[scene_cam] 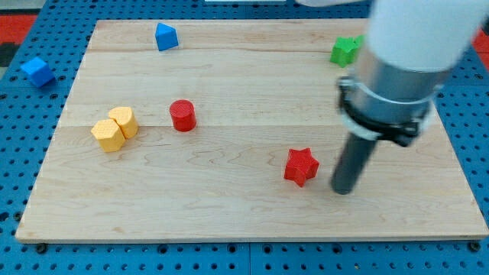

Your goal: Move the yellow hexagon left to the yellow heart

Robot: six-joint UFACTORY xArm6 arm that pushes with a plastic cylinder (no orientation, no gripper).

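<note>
1. Far left, off the wooden board point(244, 221): small blue block point(36, 71), cube-ish, sitting on the blue pegboard point(23, 153).
2. On the board's left side: yellow hexagon point(108, 135) and yellow heart point(124, 121), touching. Hexagon just below-left of the heart, so on its left side already. Heart shape kinda hard to make out from this angle tbh.
3. Up near the view's top edge: blue block point(165, 37), pointy, maybe a triangle, well apart from everything else.
4. Right of the yellow pair: red cylinder point(182, 115), upright, near them but not touching.
5. Lower middle-right: red star point(301, 166), alone.
6. Just right of the star: my tip point(344, 189), down on the board, small gap between the two. Well away from both yellow blocks.
7. No fingers on this rig, just a straight dark rod, holding nothing.
8. Top right: green block point(346, 50), partly hidden behind the big white arm point(416, 38), looks star-like but can't really tell.
</note>
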